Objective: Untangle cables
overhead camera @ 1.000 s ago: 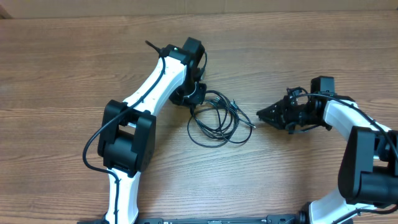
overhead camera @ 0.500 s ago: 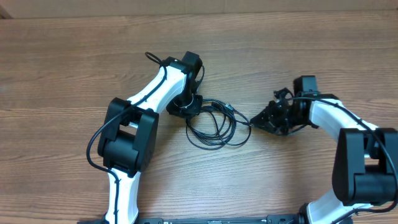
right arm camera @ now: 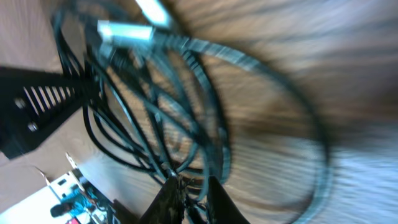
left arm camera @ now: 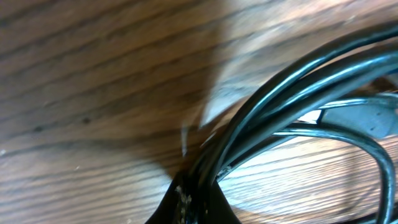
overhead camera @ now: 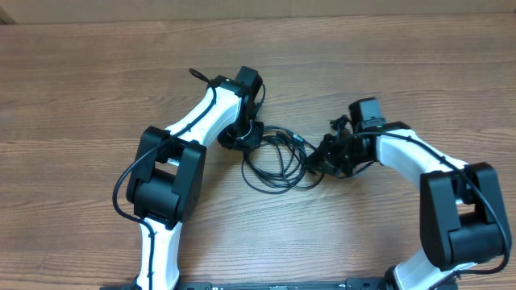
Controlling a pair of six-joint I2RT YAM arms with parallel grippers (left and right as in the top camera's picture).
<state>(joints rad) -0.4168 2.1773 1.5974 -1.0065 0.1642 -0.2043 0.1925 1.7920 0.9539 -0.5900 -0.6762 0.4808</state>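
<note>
The cables [overhead camera: 278, 157] are seen lying on the wooden table [overhead camera: 81, 97] near its middle, as a loose bundle of thin black loops. From overhead the whole bundle is shown: several overlapping oval loops, with the left gripper [overhead camera: 244, 135] set at its left end and the right gripper [overhead camera: 316, 163] at its right end. How the fingers stand cannot be told from that height, since the fingertips are hidden by the grippers' own black bodies.

What the overhead lacks is supplied by the left wrist view. There the cables [left arm camera: 292, 87] are shown as several glossy black strands, gathered into one bunch that runs down into the left gripper [left arm camera: 198, 208] at the bottom edge. Its fingertips are pressed together on the bunch, and no gap is to be seen. A bluish-silver plug end [left arm camera: 364, 118] is shown beside the strands at the right, blurred by closeness.

In the right wrist view, which is much smeared, the cables [right arm camera: 186, 118] are spread as crossing loops over the wood, and a silvery plug [right arm camera: 124, 31] is seen near the top. The right gripper [right arm camera: 189, 196] is shown at the bottom edge with its fingers drawn nearly together, no strands being pinched in the narrow gap between them.
</note>
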